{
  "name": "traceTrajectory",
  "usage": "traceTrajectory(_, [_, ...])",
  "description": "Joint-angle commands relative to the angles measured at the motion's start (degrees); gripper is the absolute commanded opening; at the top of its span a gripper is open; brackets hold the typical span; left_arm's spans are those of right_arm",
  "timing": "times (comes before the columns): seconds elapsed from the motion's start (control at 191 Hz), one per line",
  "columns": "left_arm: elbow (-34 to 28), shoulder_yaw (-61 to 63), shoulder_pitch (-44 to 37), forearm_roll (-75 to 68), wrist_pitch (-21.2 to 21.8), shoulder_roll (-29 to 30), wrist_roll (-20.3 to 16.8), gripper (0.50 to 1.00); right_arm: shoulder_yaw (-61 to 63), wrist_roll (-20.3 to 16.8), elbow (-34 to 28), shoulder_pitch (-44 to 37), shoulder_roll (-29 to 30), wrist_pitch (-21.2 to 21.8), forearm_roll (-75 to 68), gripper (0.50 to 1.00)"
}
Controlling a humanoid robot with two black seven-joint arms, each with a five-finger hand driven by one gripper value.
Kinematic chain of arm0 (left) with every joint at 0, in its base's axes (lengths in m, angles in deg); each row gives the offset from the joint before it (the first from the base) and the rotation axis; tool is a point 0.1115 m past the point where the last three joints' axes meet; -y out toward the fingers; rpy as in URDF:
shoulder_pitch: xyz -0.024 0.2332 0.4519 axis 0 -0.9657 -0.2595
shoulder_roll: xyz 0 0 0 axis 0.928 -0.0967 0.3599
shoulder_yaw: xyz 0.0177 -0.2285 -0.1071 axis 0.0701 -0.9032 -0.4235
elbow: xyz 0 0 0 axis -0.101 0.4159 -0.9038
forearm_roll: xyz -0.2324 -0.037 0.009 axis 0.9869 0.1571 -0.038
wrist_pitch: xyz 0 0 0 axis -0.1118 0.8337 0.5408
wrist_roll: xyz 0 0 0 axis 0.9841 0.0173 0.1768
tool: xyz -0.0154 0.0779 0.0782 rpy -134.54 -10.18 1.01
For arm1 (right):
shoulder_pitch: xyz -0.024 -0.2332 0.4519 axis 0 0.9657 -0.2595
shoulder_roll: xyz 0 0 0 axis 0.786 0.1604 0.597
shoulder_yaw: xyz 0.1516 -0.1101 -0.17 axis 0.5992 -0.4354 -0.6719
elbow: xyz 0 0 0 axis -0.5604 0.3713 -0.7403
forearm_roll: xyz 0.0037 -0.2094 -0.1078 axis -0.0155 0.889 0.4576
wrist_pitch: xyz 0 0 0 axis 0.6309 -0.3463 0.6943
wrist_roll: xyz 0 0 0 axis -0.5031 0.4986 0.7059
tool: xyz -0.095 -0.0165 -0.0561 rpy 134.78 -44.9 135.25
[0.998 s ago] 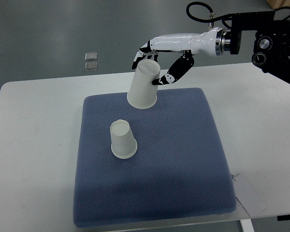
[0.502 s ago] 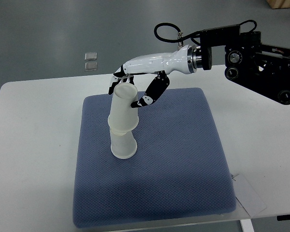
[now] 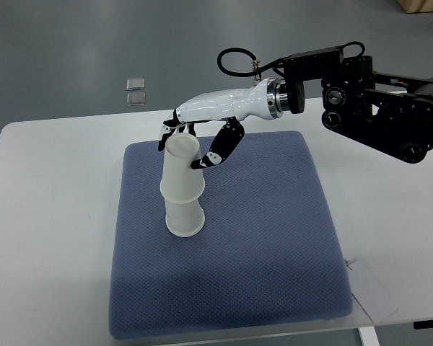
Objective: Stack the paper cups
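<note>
Two white paper cups stand upside down on the blue mat (image 3: 260, 238). The upper cup (image 3: 182, 169) sits over the lower cup (image 3: 183, 216), tilted slightly. My right hand (image 3: 187, 140) reaches in from the right, fingers curled around the upper cup's top end, thumb (image 3: 215, 151) on its right side. The left arm is out of view.
The blue mat lies on a white table (image 3: 50, 216). A white paper sheet (image 3: 375, 292) pokes out at the mat's front right corner. Two small clear squares (image 3: 136, 90) lie on the floor beyond the table. My right arm's black joint (image 3: 375, 108) hangs over the table's back right.
My right hand carried the upper cup from the mat's back edge leftward and forward, and lowered it onto the other cup. It now sits lower over it than half a second ago.
</note>
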State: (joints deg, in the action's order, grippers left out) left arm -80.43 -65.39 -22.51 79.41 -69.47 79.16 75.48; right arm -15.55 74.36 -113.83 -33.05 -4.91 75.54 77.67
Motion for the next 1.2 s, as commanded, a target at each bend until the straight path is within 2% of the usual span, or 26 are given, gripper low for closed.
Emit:
traceTrajectory(0.0, [0.0, 0.0, 0.0, 0.0, 0.0, 0.0, 0.0, 1.000, 0.1, -0.5, 0.0, 0.1, 0.8, 0.0, 0.0, 0.543])
traceTrajectory(0.324, [0.0, 0.0, 0.0, 0.0, 0.0, 0.0, 0.0, 1.000, 0.1, -1.9, 0.0, 0.3, 2.3, 0.0, -0.2, 0.552])
traceTrajectory(0.413, [0.0, 0.0, 0.0, 0.0, 0.0, 0.0, -0.1, 1.000, 0.1, -2.0, -0.1, 0.4, 2.4, -0.1, -0.1, 0.574])
traceTrajectory(0.444, [0.0, 0.0, 0.0, 0.0, 0.0, 0.0, 0.0, 1.000, 0.1, -2.0, 0.0, 0.4, 2.4, -0.1, -0.1, 0.594])
traceTrajectory(0.559, [0.0, 0.0, 0.0, 0.0, 0.0, 0.0, 0.0, 1.000, 0.1, -2.0, 0.0, 0.5, 2.4, -0.4, -0.1, 0.719])
traceTrajectory(0.622, [0.0, 0.0, 0.0, 0.0, 0.0, 0.0, 0.0, 1.000, 0.1, -2.0, 0.0, 0.6, 2.4, -0.4, -0.1, 0.754])
traceTrajectory(0.821, [0.0, 0.0, 0.0, 0.0, 0.0, 0.0, 0.0, 1.000, 0.1, -2.0, 0.0, 1.0, 2.4, -0.4, -0.1, 0.815])
traceTrajectory(1.124, [0.0, 0.0, 0.0, 0.0, 0.0, 0.0, 0.0, 1.000, 0.3, -2.1, 0.0, 1.1, 2.2, -0.4, -0.2, 0.829])
traceTrajectory(1.197, [0.0, 0.0, 0.0, 0.0, 0.0, 0.0, 0.0, 1.000, 0.8, -3.4, 0.3, 1.2, 1.7, -0.4, -0.6, 0.829])
